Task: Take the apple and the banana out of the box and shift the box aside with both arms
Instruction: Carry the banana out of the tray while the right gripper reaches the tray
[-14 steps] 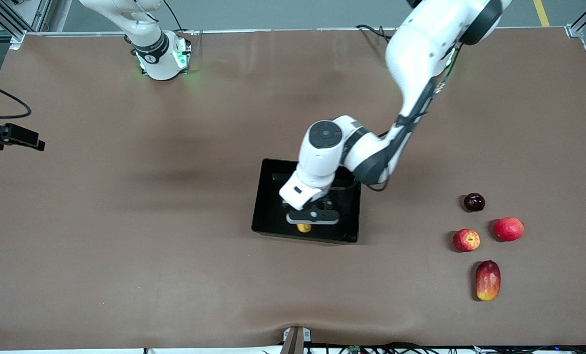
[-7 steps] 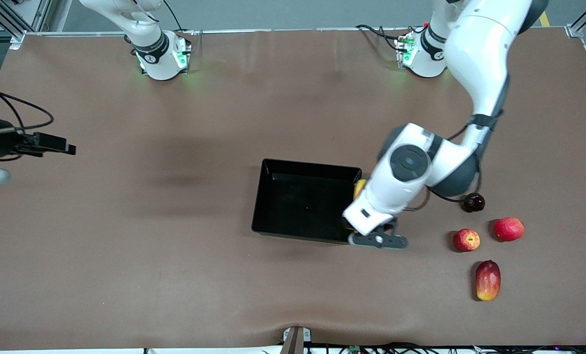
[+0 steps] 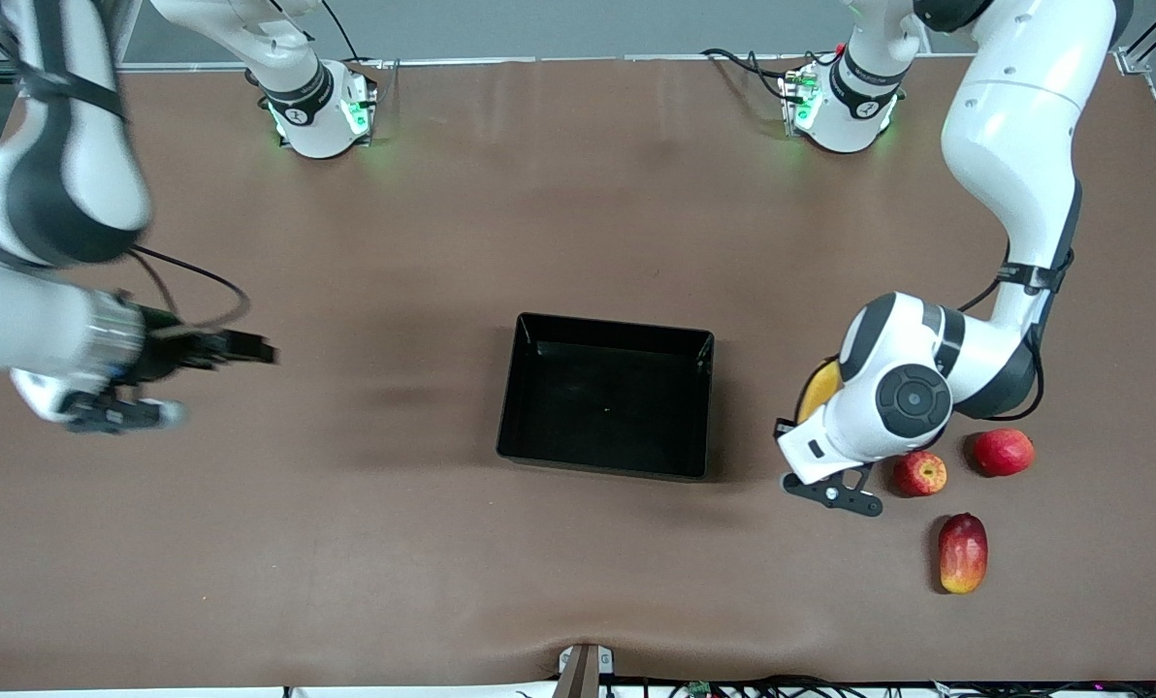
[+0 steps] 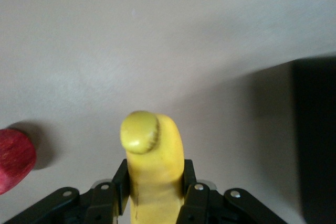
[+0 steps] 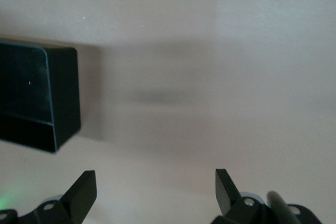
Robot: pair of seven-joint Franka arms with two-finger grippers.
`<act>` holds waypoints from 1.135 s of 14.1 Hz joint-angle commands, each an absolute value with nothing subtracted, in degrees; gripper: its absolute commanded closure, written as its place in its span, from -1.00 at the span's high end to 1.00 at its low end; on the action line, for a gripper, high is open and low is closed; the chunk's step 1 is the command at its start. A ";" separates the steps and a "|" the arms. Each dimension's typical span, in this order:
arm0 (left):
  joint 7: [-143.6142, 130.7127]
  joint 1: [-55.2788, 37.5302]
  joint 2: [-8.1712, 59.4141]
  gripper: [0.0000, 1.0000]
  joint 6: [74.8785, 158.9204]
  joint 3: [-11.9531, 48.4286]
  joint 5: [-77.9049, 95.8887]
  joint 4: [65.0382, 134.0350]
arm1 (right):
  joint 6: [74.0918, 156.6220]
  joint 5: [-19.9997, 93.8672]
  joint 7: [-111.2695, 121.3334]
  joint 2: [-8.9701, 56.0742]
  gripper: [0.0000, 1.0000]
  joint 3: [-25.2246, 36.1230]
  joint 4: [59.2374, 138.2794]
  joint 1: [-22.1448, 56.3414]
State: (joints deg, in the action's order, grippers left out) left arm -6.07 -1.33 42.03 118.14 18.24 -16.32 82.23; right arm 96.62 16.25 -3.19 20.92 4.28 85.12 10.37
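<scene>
Holding the banana (image 4: 152, 171) between closed fingers (image 4: 118, 192), the left gripper (image 4: 153, 205) hangs over bare tabletop between the box (image 3: 605, 396) and the group of red fruit toward the left arm's end of the table. In the left wrist view the banana's blunt tip projects forward out of the grip, with a black pad pressed against each of its sides. In the front view only a yellow sliver of the banana (image 3: 818, 390) shows past the white wrist housing. The apple (image 3: 919, 473) rests on the table just beside this gripper, apart from it. A second red fruit (image 3: 1003, 452) lies a little farther along toward the left arm's end, and the mango (image 3: 962, 553) lies nearer the front camera than both. The box sits on the brown table (image 3: 345, 543) with nothing in it, well apart from the left gripper toward the table's middle

The right gripper (image 5: 156, 188) hovers over bare table toward the right arm's end, its fingers (image 5: 84, 190) spread wide with nothing between them. A corner of the box (image 5: 37, 95) appears ahead of this gripper in the right wrist view, apart from it
</scene>
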 commanded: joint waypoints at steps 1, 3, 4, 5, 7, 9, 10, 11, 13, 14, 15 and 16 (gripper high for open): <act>-5.80 3.06 42.01 -1.00 126.08 18.63 -21.08 89.18 | 100.36 17.31 -10.70 23.89 1.00 4.83 84.20 16.59; -5.71 4.83 42.10 -1.00 130.94 18.55 -21.36 92.71 | 104.13 17.23 -13.00 25.92 1.00 4.92 84.11 20.81; -5.71 5.88 42.10 -1.00 131.22 18.54 -21.62 93.25 | 105.11 17.23 -13.62 26.97 1.00 4.92 84.11 22.66; -5.71 6.15 42.01 -1.00 131.22 18.54 -21.71 93.34 | 106.07 17.23 -13.80 28.46 1.00 4.92 83.94 24.42; -5.80 6.33 42.01 -1.00 131.22 18.54 -21.71 93.43 | 112.64 17.14 -16.50 32.06 1.00 4.92 84.02 28.28; -5.80 7.55 42.10 -0.99 131.31 18.54 -21.71 93.43 | 119.06 16.61 -20.82 35.93 1.00 4.92 83.85 31.80; -5.80 7.73 42.01 -0.51 131.31 18.63 -21.71 93.34 | 121.53 16.70 -21.53 37.43 1.00 4.92 83.85 33.30; -5.89 7.82 42.01 0.77 131.31 18.63 -21.71 93.34 | 123.73 16.70 -22.49 38.75 1.00 4.92 83.85 34.27; -6.24 7.82 41.31 1.00 131.22 18.63 -21.71 93.17 | 125.24 16.17 -23.55 40.86 1.00 5.01 83.76 36.03; -6.41 7.82 40.61 1.00 130.87 18.89 -21.36 92.82 | 125.33 15.56 -23.47 41.13 1.00 5.01 83.93 36.38; -6.50 7.91 38.87 1.00 130.61 19.07 -20.92 92.81 | 125.25 14.34 -23.73 41.13 0.38 5.01 84.20 36.47; -6.59 7.82 37.19 1.00 129.74 19.25 -20.74 92.81 | 125.24 14.41 -25.56 41.22 -0.37 5.01 84.11 36.65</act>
State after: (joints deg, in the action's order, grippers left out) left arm -5.81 7.42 41.96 130.98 18.49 -20.49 91.33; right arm 125.81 15.71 -22.81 41.21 4.39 85.11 36.28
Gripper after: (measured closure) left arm 0.128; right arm 0.066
